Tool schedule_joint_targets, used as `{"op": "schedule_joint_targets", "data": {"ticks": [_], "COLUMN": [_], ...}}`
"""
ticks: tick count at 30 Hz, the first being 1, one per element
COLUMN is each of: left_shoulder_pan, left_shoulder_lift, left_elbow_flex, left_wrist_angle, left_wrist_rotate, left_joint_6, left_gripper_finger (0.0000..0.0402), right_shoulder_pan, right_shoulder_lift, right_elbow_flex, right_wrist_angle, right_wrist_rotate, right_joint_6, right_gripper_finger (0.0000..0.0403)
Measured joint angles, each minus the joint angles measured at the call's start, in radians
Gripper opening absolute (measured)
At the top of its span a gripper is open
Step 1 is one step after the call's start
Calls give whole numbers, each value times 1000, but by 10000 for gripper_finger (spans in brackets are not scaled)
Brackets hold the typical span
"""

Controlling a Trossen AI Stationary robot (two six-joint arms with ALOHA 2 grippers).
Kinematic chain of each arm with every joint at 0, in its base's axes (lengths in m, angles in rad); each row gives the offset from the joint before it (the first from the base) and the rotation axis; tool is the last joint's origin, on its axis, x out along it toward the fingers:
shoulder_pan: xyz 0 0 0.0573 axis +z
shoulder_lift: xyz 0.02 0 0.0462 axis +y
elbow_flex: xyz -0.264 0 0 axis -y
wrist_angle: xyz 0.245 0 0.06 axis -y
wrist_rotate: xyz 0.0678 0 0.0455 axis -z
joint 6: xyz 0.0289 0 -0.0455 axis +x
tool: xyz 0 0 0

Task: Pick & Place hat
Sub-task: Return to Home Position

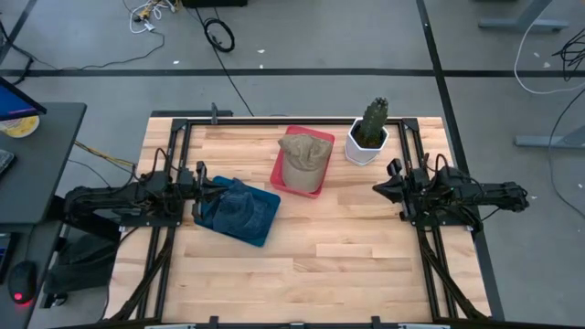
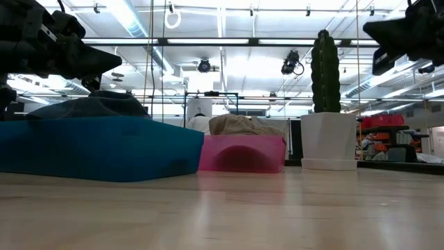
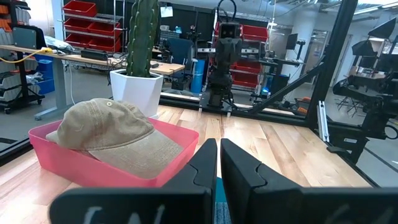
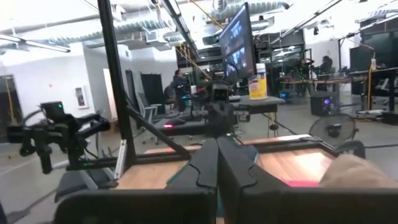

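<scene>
A tan cap (image 1: 304,157) lies in a pink tray (image 1: 280,175) at the table's far middle, crown up; it also shows in the left wrist view (image 3: 112,134) and low view (image 2: 239,125). A dark blue hat (image 1: 236,203) rests on a blue tray (image 1: 259,230), which the low view shows as a blue block (image 2: 97,149). My left gripper (image 1: 212,187) is shut and hovers just over the blue hat's left edge (image 2: 104,64). My right gripper (image 1: 377,188) is shut and raised at the table's right, level with the pink tray (image 2: 378,31).
A cactus in a white pot (image 1: 367,137) stands right of the pink tray, near the far edge and close to my right gripper. Black frame rails (image 1: 174,155) run along both table sides. Bare wood (image 1: 347,265) fills the near half of the table.
</scene>
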Motion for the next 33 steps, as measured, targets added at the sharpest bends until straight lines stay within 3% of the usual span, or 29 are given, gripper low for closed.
{"op": "schedule_joint_targets", "data": {"ticks": [9,17,33], "left_shoulder_pan": [0,0,0], "left_shoulder_lift": [0,0,0], "left_elbow_flex": [0,0,0], "left_wrist_angle": [0,0,0], "left_wrist_rotate": [0,0,0], "left_joint_6": [0,0,0], "left_gripper_finger": [25,25,25], "right_shoulder_pan": [0,0,0], "right_shoulder_lift": [0,0,0], "right_elbow_flex": [-39,-38,-38], "right_wrist_angle": [97,-131,-150], "right_wrist_rotate": [6,14,31], "right_joint_6": [-39,-62,-218], "right_gripper_finger": [3,3,4]}}
